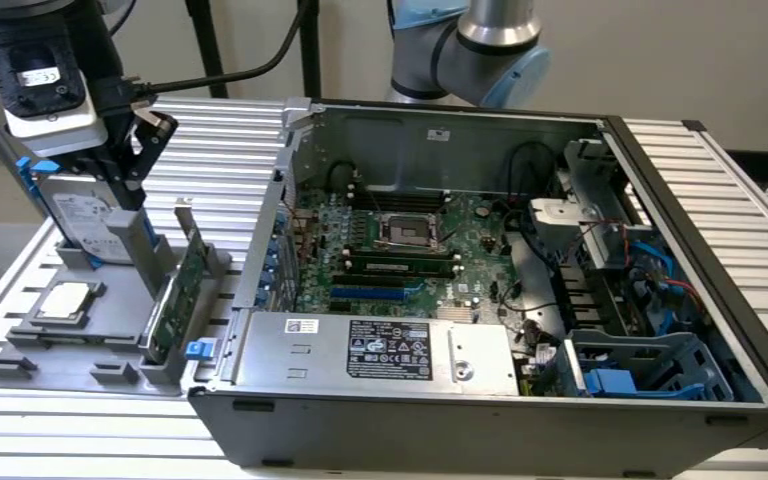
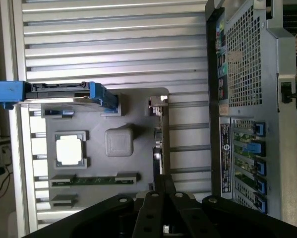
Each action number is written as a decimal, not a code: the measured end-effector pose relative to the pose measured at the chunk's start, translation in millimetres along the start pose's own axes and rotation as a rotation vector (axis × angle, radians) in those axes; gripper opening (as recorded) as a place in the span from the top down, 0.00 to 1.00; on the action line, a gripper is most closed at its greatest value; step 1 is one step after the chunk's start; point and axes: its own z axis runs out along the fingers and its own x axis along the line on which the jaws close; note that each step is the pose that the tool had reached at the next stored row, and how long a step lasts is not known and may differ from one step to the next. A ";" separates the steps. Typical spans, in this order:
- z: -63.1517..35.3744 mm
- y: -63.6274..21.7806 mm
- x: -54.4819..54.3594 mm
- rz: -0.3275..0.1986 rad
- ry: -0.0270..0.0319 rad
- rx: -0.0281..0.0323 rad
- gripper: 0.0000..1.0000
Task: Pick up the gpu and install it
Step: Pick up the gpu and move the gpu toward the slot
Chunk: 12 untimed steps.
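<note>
The gpu point(image 1: 177, 285) stands on its long edge in a grey holder tray point(image 1: 37, 355) at the exterior view's left, green board face showing and its silver bracket pointing up. In the wrist view the gpu point(image 2: 159, 141) appears edge-on as a thin strip. My gripper point(image 1: 127, 195) hangs above the tray, a little to the left of the card and in front of the hard drive, shut with nothing in it. In the wrist view my gripper point(image 2: 163, 181), fingers pressed together, lines up with one end of the card.
An open computer case point(image 1: 491, 425) lies right of the tray, its motherboard point(image 1: 398, 240) exposed. A silver hard drive with blue rails point(image 1: 77, 215) stands upright in the tray. A square processor chip point(image 1: 64, 303) lies flat beside it. The case's rear panel point(image 2: 242, 99) is close to the tray.
</note>
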 end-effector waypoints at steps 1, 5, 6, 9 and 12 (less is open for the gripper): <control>0.0 0.0 0.0 0.000 0.0000 0.0000 0.89; 0.0 0.0 0.0 0.000 -0.0001 -0.0001 0.89; 0.0 0.0 0.0 0.000 -0.0001 0.0000 0.88; 0.0 0.0 0.0 0.000 0.0000 0.0000 0.76; 0.0 0.0 0.0 0.000 0.0000 0.0000 0.64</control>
